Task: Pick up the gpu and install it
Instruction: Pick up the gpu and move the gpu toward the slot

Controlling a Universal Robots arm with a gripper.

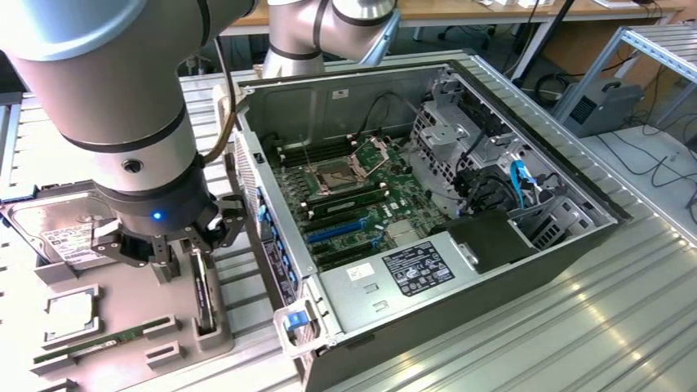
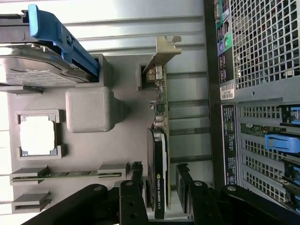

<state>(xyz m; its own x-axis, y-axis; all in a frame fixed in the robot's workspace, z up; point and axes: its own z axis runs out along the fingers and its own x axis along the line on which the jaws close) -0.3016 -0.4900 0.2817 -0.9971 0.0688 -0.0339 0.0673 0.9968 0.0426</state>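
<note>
The gripper (image 2: 159,171), jaws wide, straddles the gpu (image 2: 157,154) standing on edge in the grey tray (image 2: 122,136); this tray also holds a hard drive (image 2: 33,70), a processor (image 2: 37,135) and a memory stick (image 2: 61,174).

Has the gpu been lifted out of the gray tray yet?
No, the gpu stands on edge in the gray tray, with the open gripper straddling one end of it.

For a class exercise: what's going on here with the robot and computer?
The arm's gripper hangs over the gpu, which stands on edge in a gray parts tray beside the open computer case. Its open fingers sit either side of the card, not gripping it. The card is not yet installed.
</note>
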